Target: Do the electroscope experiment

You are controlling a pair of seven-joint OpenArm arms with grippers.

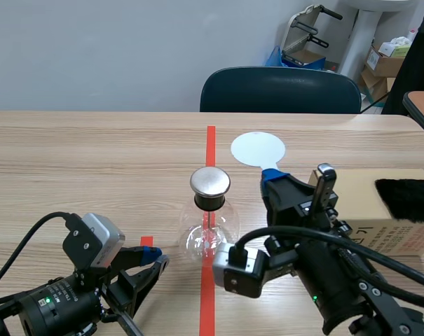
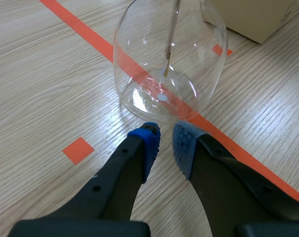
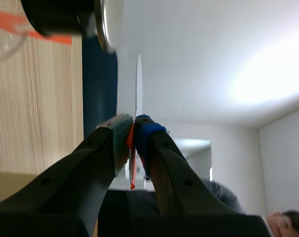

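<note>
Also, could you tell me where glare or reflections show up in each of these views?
Scene view: even light, only a soft sheen on the metal cap and small white glints on the glass. Left wrist view: white highlights on the glass flask, and the orange tape line looks warped through it. Right wrist view: a bright washed-out patch on the pale wall beyond the white disc.

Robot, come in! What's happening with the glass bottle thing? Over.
Left gripper shut, empty, beside the electroscope. Right gripper shut on white disc, near the metal cap, not touching. Electroscope between the grippers.
</note>
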